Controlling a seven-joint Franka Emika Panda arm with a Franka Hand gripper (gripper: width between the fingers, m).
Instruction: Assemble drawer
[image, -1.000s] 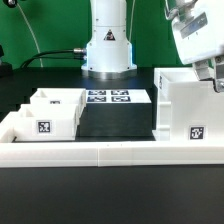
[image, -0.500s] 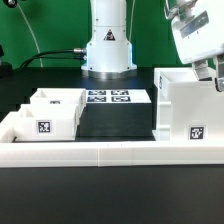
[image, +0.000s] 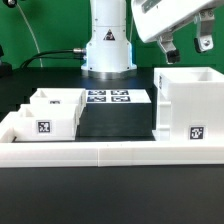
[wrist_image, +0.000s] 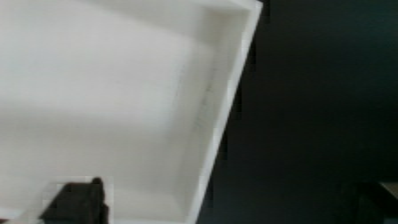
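The tall white drawer housing (image: 190, 112) stands at the exterior view's right, with a square tag on its front. A small open-top tray (image: 52, 112) with a tag sits at the left; a second low white shape (image: 20, 110) lies beside it, partly hidden. My gripper (image: 184, 44) hangs open and empty above the housing's top edge, touching nothing. In the wrist view the housing's white wall (wrist_image: 107, 100) fills the picture beside black table, with one dark finger (wrist_image: 75, 200) showing over it.
The marker board (image: 108, 97) lies flat in the middle, in front of the robot's base (image: 108, 50). The long low white border wall (image: 100, 152) runs along the front. A black mat (image: 115, 122) lies between the tray and the housing.
My gripper has risen from the housing's far right edge and moved to the exterior view's left. The housing and the tray have not moved.
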